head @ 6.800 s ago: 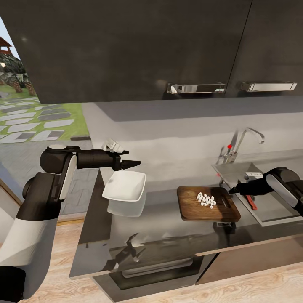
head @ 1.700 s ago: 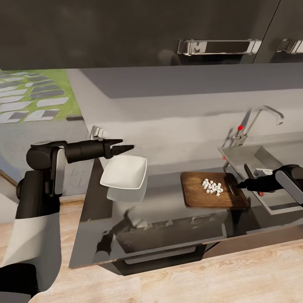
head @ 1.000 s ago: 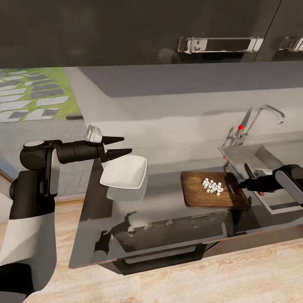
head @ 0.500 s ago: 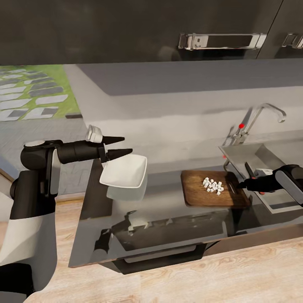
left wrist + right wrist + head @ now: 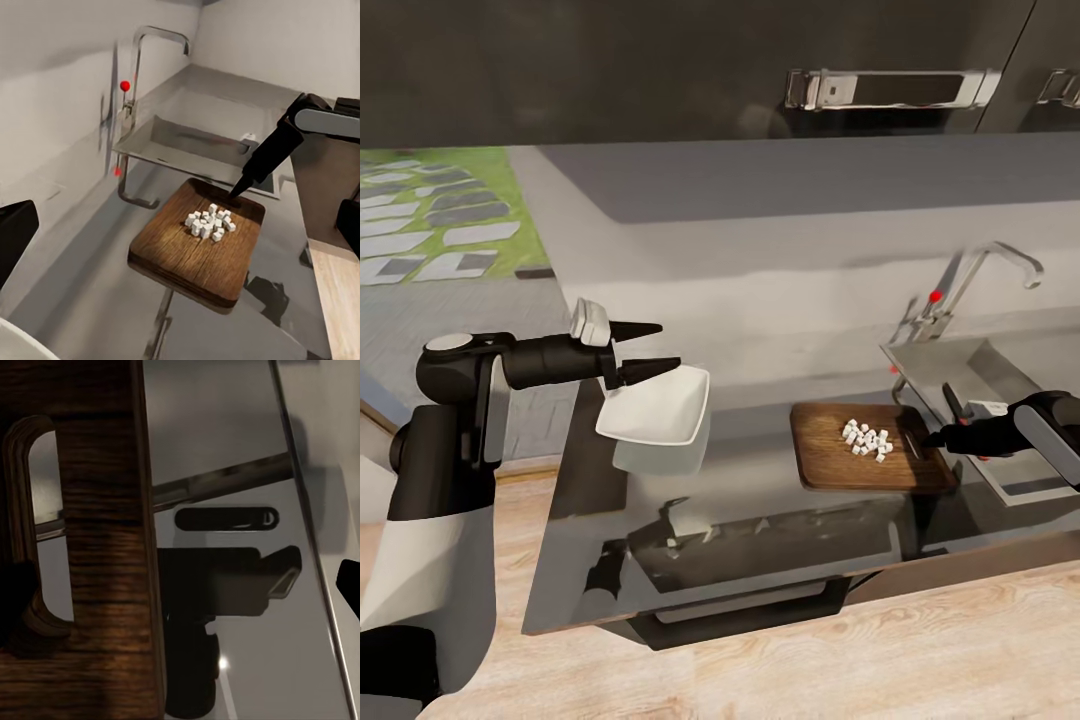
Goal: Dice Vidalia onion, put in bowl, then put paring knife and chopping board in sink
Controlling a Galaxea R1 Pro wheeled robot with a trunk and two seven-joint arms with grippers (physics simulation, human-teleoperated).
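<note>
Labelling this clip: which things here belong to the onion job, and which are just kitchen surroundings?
Job:
diced onion
chopping board
bowl
sink
countertop
left hand
right hand

Surroundings:
tap
cabinet handles

Open worktop between bowl and board; both ends are crowded.

The long glossy grey countertop (image 5: 750, 470) lies bare between the shallow white squarish bowl (image 5: 657, 408) and the dark-brown wooden chopping board (image 5: 870, 462), and bare again along its front edge. The left gripper (image 5: 650, 349), fingers parted, sits at the bowl's rim. At the board's slot-handle end the right gripper (image 5: 935, 438) bars the way to the stainless-steel sink (image 5: 1000, 385). The bent chrome tap (image 5: 985, 275) overhangs the basin, and dark wall cabinets (image 5: 660, 70) hang well above the worktop.
</note>
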